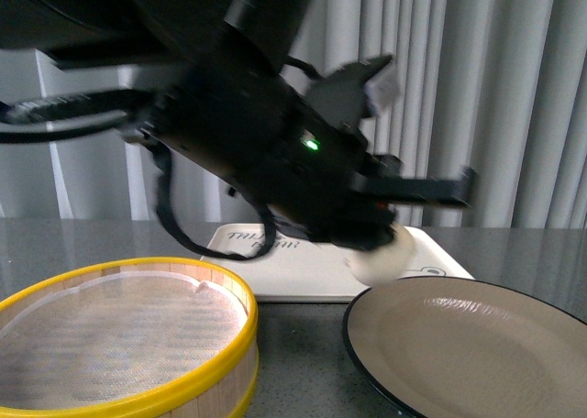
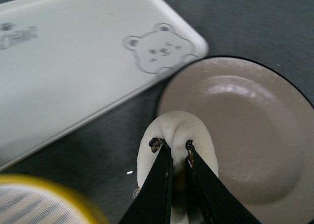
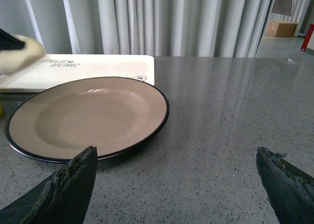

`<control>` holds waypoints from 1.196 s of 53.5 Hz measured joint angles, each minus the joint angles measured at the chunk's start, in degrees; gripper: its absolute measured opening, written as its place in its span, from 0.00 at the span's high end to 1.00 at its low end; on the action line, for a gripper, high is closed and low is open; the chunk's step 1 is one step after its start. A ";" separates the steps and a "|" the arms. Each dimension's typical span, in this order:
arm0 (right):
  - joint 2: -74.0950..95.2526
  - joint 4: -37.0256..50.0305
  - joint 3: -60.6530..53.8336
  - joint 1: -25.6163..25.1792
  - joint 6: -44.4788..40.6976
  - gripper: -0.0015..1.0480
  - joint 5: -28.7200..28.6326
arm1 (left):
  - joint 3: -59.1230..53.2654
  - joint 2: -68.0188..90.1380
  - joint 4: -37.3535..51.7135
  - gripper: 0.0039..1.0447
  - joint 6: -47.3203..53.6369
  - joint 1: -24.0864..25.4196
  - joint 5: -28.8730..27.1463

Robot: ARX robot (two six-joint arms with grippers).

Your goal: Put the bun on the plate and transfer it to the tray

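Observation:
My left gripper (image 2: 172, 146) is shut on the white bun (image 2: 176, 135), pinching its top. In the front view the bun (image 1: 381, 258) hangs above the table at the plate's far-left rim, under the black left arm. The beige plate (image 1: 468, 354) with its black rim lies empty at the right; the left wrist view shows the plate (image 2: 245, 130) beside the bun. The cream tray (image 1: 312, 271) with dark lettering lies behind it, its bear face on the tray (image 2: 88, 62) visible from the wrist. My right gripper (image 3: 176, 160) is open above bare tabletop, just right of the plate (image 3: 88, 116).
A yellow-rimmed bamboo steamer basket (image 1: 119, 345) lined with white cloth stands at the front left. Grey curtains hang behind the dark speckled table (image 3: 235, 111). A cardboard box (image 3: 282, 27) sits far off on the floor.

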 joint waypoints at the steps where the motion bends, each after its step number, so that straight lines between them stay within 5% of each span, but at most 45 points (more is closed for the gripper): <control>1: 0.00 0.00 0.00 0.00 0.00 0.08 0.00 | 0.44 0.90 -0.24 0.96 0.59 -0.79 0.28; 17: 0.00 0.00 0.00 0.00 0.00 0.08 0.00 | 6.40 8.50 -1.29 0.96 1.27 -7.52 1.49; 52: 0.00 0.00 0.00 0.00 0.00 0.08 0.02 | 18.08 19.43 -6.60 0.96 -6.60 -11.37 -8.20; 64: 0.00 0.00 0.00 0.00 0.00 0.08 0.00 | 19.67 20.44 -8.98 0.68 -8.41 -11.45 -9.84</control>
